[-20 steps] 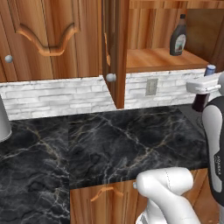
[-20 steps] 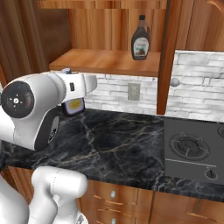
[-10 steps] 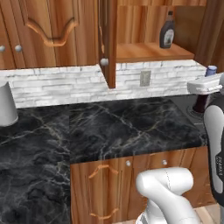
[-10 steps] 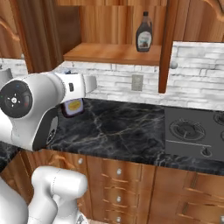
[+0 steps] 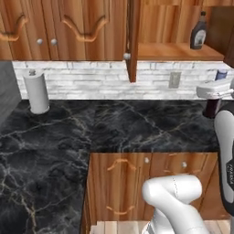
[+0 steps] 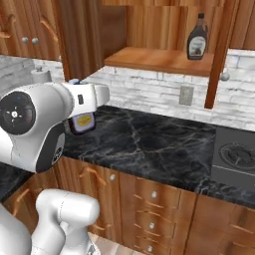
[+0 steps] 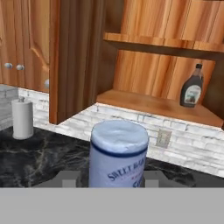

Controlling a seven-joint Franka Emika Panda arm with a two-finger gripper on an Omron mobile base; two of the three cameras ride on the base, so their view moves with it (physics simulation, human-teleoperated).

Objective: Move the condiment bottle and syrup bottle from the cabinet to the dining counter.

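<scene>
Condiment bottle in the grip, syrup bottle on the cabinet shelf

Condiment bottle (image 7: 118, 153) sits right at the gripper (image 7: 113, 177), its pale cap close before the hand camera and its dark red body showing below the white hand in the right base view (image 6: 82, 123) — we read the fingers as clenched on it, though the tips themselves are hidden behind the bottle.

We take the cabinet (image 5: 178, 27) as our landmark. Its door (image 5: 132, 39) stands open, edge-on toward us, and the lower shelf lies bare apart from the syrup bottle (image 5: 198, 32), which stands upright toward the shelf's right end, well apart from the held bottle and above it.

Below the cabinet runs a white brick wall (image 5: 100, 82) with a wall outlet (image 5: 174, 80), then a black marble counter (image 5: 105, 132) with a wide bare stretch under the hand. Left of the cabinet, a paper towel roll (image 5: 36, 93) stands on that counter against the bricks. Right of the cabinet, a stove burner (image 6: 238, 154) is set into the top. The open door is the nearest edge to the hand — it hangs just left of the shelf opening.
</scene>
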